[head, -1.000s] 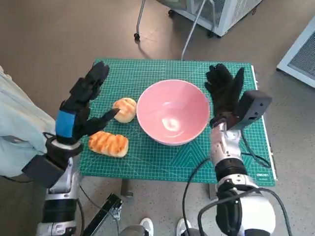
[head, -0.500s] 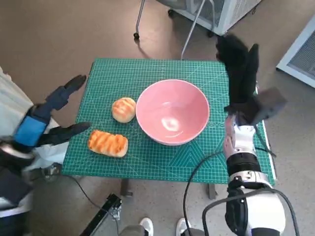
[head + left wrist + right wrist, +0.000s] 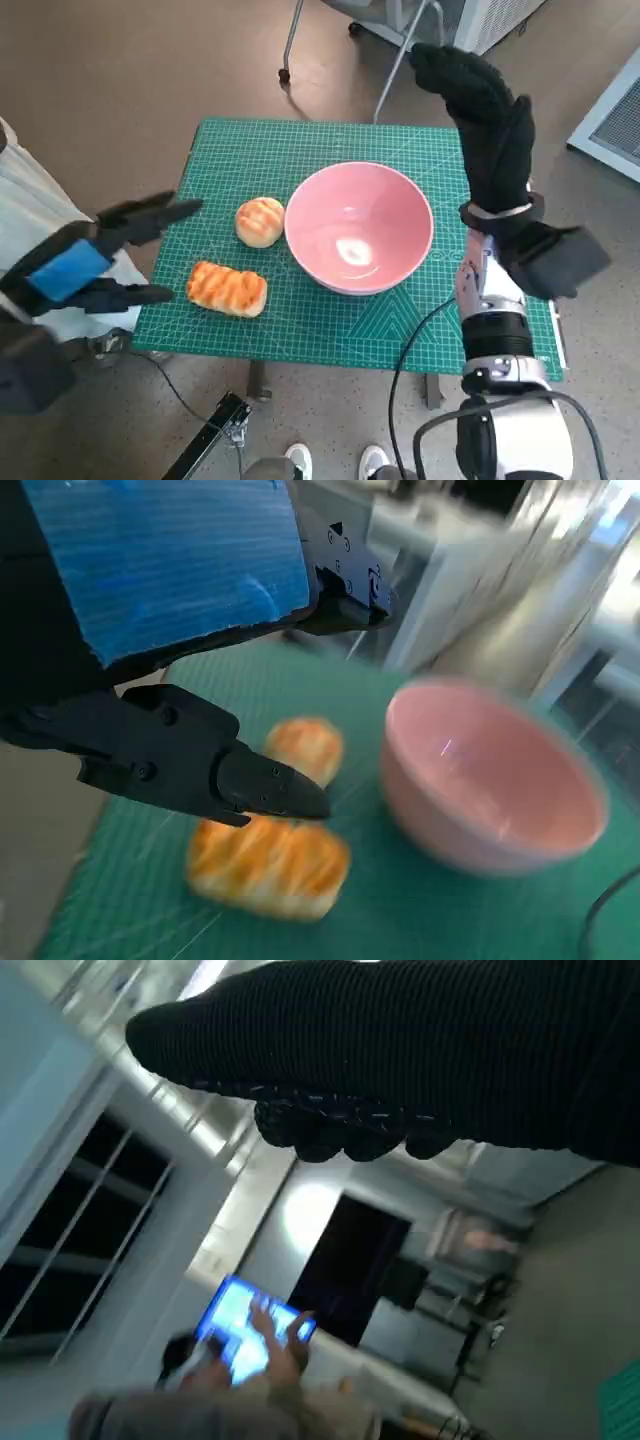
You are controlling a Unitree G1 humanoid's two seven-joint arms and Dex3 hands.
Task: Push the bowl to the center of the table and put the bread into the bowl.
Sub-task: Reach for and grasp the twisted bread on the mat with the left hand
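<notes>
The pink bowl (image 3: 358, 228) is showing a smooth, glossy finish, catching a pale highlight inside. The green mat (image 3: 300, 150) covering the surface is looking matt, printed with a fine grid. Both breads, the round bun (image 3: 260, 221) and the long loaf (image 3: 227, 288), are wearing a matt browned crust. The right hand (image 3: 490, 125) is wearing ribbed knitted cloth; the left hand (image 3: 95, 262) is showing smooth matt plastic under slightly glossy blue tape (image 3: 170, 565).

One pink bowl (image 3: 358, 228), two breads (image 3: 227, 288) (image 3: 260, 221).

Bare green mat (image 3: 330, 135) behind pink bowl (image 3: 358, 227); 2 breads (image 3: 260, 221) (image 3: 227, 288) close beside its left flank.
</notes>
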